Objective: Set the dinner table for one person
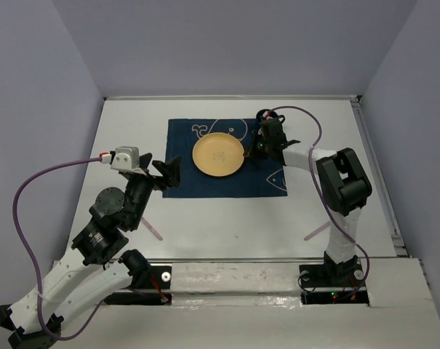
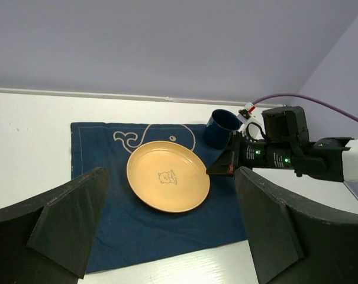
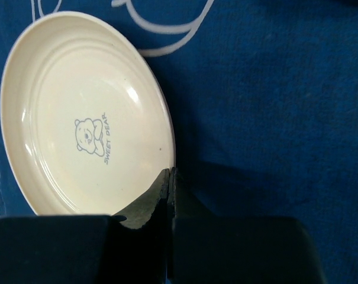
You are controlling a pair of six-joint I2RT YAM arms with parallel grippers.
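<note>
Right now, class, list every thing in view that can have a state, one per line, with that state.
plate, upright, empty, on the cloth
mug, upright, at the cloth's far right corner
cloth, spread flat on the dinner table
left fingers, open, nothing between them
right fingers, shut, tips at the plate's rim

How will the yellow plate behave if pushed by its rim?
The plate looks rigid and glossy: it likely moves as one piece and is probably slippery in a pinch. It is shallow and wide, so tipping seems unlikely. The cloth under it may bunch rather than let it slide.
</note>
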